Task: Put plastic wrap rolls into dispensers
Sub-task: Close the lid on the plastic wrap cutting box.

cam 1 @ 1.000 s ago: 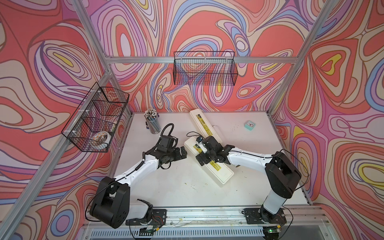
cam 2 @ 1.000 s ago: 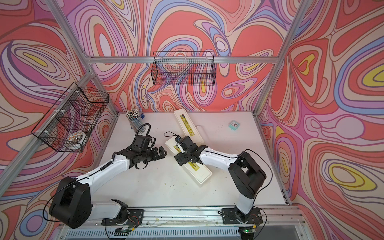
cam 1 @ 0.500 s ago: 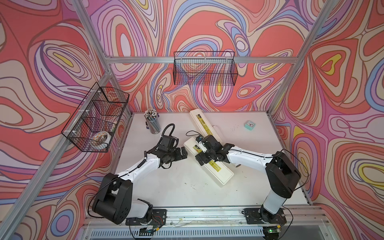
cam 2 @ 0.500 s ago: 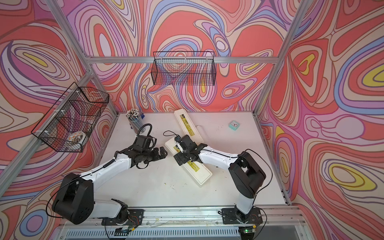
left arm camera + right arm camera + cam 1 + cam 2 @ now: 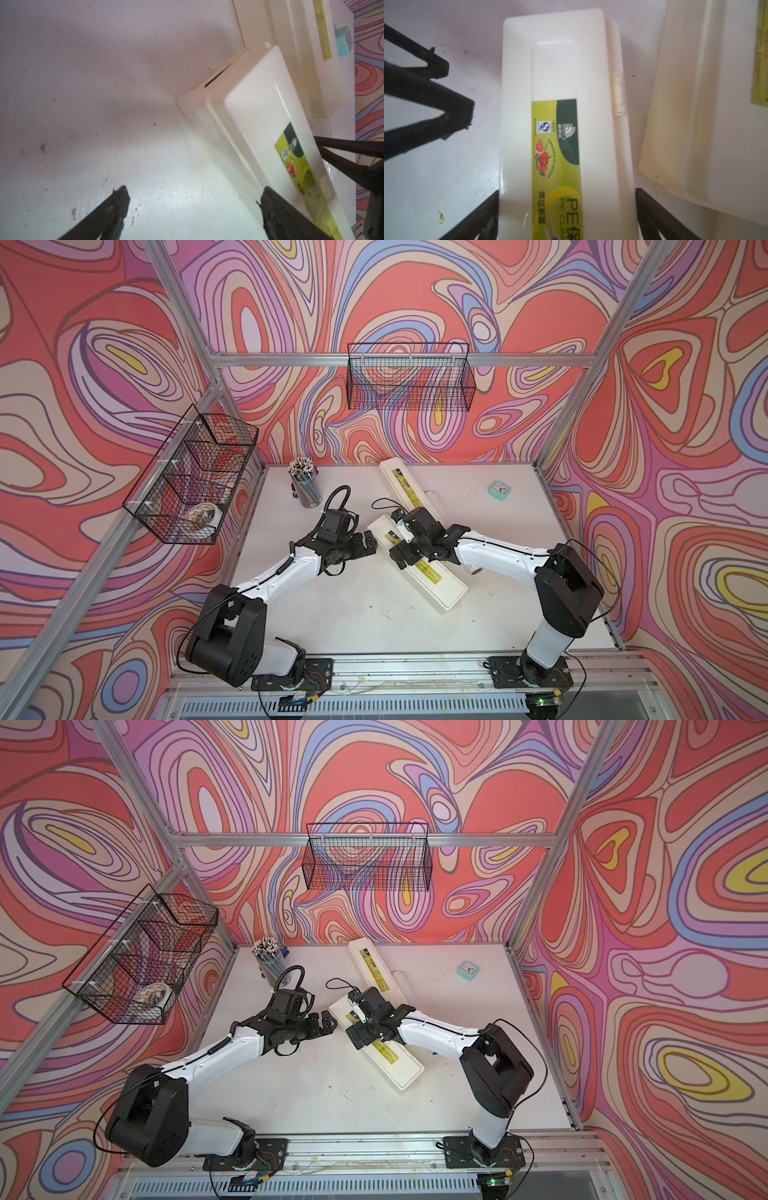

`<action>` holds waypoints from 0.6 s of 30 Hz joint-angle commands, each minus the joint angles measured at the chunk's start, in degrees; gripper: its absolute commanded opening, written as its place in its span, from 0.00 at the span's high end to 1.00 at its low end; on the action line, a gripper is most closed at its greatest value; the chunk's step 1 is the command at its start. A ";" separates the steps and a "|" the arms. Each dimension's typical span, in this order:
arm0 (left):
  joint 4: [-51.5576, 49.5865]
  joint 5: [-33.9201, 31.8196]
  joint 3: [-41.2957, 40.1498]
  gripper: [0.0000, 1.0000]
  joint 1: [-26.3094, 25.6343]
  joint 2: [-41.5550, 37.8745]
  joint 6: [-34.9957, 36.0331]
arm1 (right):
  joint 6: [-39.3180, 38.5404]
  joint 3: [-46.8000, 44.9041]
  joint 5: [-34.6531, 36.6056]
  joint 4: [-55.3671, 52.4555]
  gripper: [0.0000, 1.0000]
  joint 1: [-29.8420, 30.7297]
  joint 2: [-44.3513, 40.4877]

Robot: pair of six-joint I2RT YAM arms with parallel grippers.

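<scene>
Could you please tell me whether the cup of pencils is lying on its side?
No, the cup of pencils stands upright on the table.

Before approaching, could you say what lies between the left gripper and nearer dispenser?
Only bare table, from left gripper to dispenser, in the right wrist view.

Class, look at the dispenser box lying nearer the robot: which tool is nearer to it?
Right. The right tool straddles the dispenser, one finger along each long side. The left tool hangs open beside its far end, with a gap of table between them.
</scene>
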 commanded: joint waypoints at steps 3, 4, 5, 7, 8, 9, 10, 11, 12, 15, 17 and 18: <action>2.92 0.91 -0.06 0.01 -0.85 0.72 -1.25 | 0.33 -0.03 -0.30 -1.14 0.02 -0.06 -3.12; 3.41 0.99 -0.20 0.01 -1.05 0.87 -1.46 | 0.45 0.06 -0.13 -1.42 0.02 -0.08 -3.07; 4.07 1.07 -0.40 0.01 -1.35 1.06 -1.70 | 0.43 0.11 -0.05 -1.75 0.02 -0.04 -3.09; 4.97 1.04 -0.45 0.01 -1.86 1.66 -2.14 | 0.47 -0.02 0.74 -1.89 0.02 -0.07 -3.50; 5.35 1.03 -0.35 0.01 -2.26 2.02 -2.07 | 0.51 -0.11 1.01 -1.95 0.02 -0.20 -3.95; 5.77 0.95 -0.21 0.01 -2.67 2.43 -2.15 | 0.49 -0.19 1.47 -1.84 0.02 -0.30 -4.44; 5.95 0.96 0.00 0.01 -3.00 2.97 -2.16 | 0.49 -0.31 1.40 -1.80 0.02 -0.46 -4.93; 6.18 0.97 0.25 0.01 -3.29 3.49 -2.27 | 0.48 -0.29 1.00 -1.97 0.02 -0.79 -5.51; 6.47 0.92 0.52 0.01 -3.66 3.97 -2.24 | 0.52 -0.36 0.64 -2.14 0.02 -1.19 -6.22; 7.55 0.90 0.80 0.01 -4.65 5.32 -2.51 | 1.01 -0.67 -0.39 -2.97 0.02 -2.58 -8.29; 8.18 0.87 0.92 0.01 -5.03 6.09 -2.85 | 1.70 -1.11 -2.33 -3.86 0.02 -3.84 -9.47; 8.69 0.92 0.94 0.01 -5.29 6.42 -2.94 | 2.38 -1.44 -3.33 -4.52 0.02 -4.56 -9.89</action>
